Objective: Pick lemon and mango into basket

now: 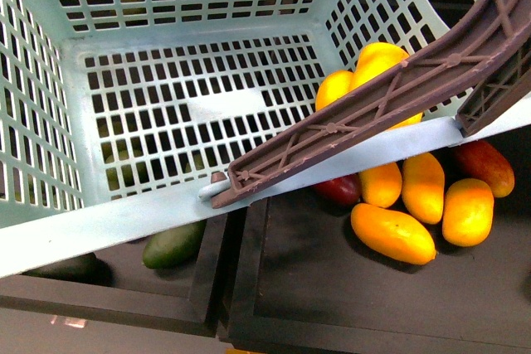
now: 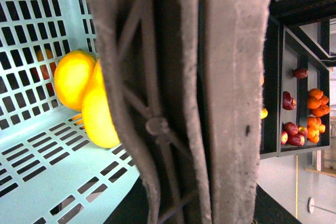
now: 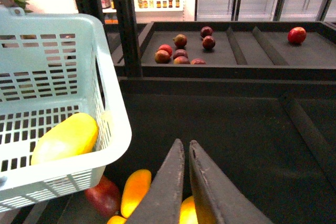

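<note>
The smooth, long yellow-orange mango (image 1: 380, 60) lies inside the light teal plastic basket with slotted sides (image 1: 191, 113), in its right corner, at the upper right of the front view. Its long axis runs from upper left to lower right there, and the brown ribbed swing handle (image 1: 373, 101) hides its lower end. The small plump yellow lemon (image 1: 333, 89) is just beside it on the left, touching it; which way it points I cannot tell.

In the left wrist view both fruits (image 2: 100, 111) (image 2: 73, 77) press against the slotted wall, and the handle fills the middle of the frame. The left gripper shows at the bottom edge there.

Under the basket's rim, at the lower right of the front view, more yellow-orange mangoes (image 1: 392, 233) and dark red mangoes (image 1: 484, 165) lie on the black shelf (image 1: 332, 288). A dark green avocado (image 1: 172, 246) lies at the lower left.

The right gripper (image 3: 186, 150) hovers above the shelf with its dark fingers (image 3: 169, 182) nearly together and nothing between them.
</note>
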